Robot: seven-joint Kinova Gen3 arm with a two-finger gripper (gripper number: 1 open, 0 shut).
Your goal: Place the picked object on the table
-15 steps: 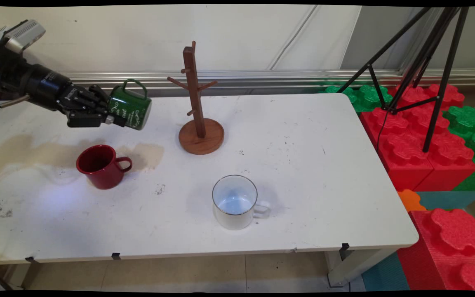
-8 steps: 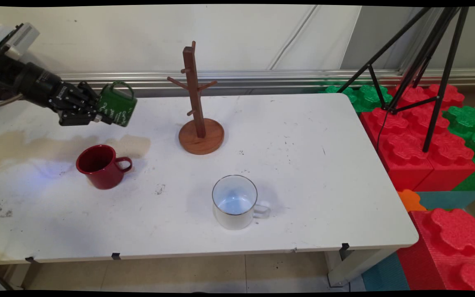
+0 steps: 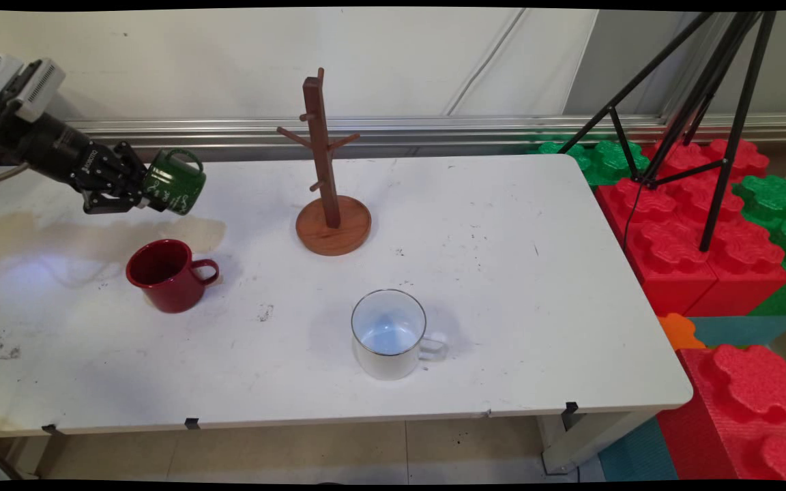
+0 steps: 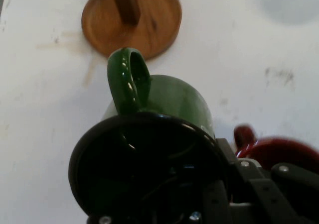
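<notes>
The end effector (image 3: 142, 194) is clenched on a green mug (image 3: 175, 183), carrying it on its side above the far left of the white tabletop (image 3: 502, 273), the mug's handle uppermost and its mouth turned back toward the arm.

There are three mugs in all. The green one is glossy enamel with pale lettering on its wall. A red mug (image 3: 164, 274) stands upright on the tabletop below and in front of the end effector, its handle pointing right. A white mug (image 3: 389, 333) with a thin dark rim stands upright near the front middle, its handle also to the right. One wooden mug tree (image 3: 328, 174) stands well to the right of the held mug: a square post with short pegs on a round, flat base. No mug hangs on it.

The hand view looks into the green mug's (image 4: 159, 149) dark round mouth and shows its looped handle, the mouth being hidden in the main view; beyond it lie the tree's round base (image 4: 132, 17) and a part of the red mug (image 4: 276, 152) at the right edge.

Only the main view shows the white mug, one black tripod (image 3: 700, 102) and the stack of red and green foam blocks (image 3: 714, 232) beside the tabletop's right end. The tabletop is scuffed, with the arm's brownish shadow on its left part.
</notes>
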